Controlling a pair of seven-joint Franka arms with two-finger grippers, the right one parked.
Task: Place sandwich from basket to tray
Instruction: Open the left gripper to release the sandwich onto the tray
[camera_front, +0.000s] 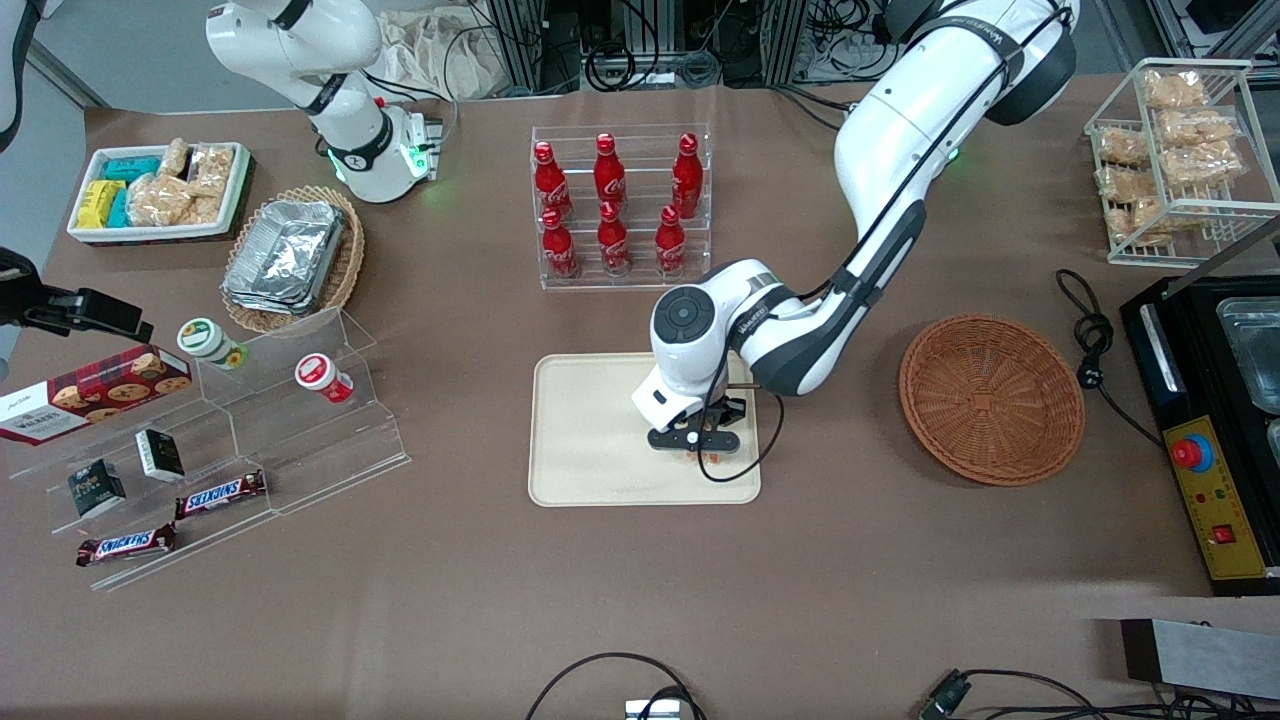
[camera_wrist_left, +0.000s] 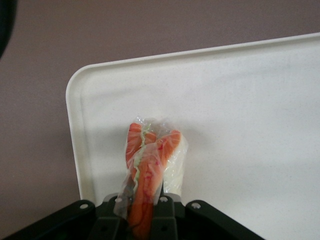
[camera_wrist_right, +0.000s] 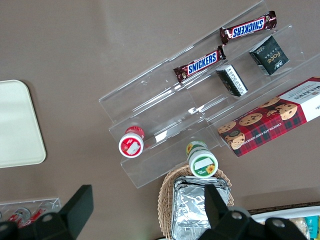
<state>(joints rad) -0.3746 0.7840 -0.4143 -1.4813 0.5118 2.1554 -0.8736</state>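
Gripper (camera_front: 697, 447) over tray (camera_front: 585, 440) — fingers clamped on wrapped sandwich (camera_wrist_left: 152, 160); basket (camera_front: 990, 397) beside; Snickers bars (camera_front: 220, 494) legible.

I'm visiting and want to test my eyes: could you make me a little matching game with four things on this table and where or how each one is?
Things:
1. sandwich
2. basket
3. tray
4. hand

States:
A. round, woven, nothing in it
B. low over the tray, shut on the sandwich
C. flat and cream, lying under the hand
D. wrapped in clear film, pinched between two fingers

Pairs: 1-D, 2-A, 3-C, 4-B
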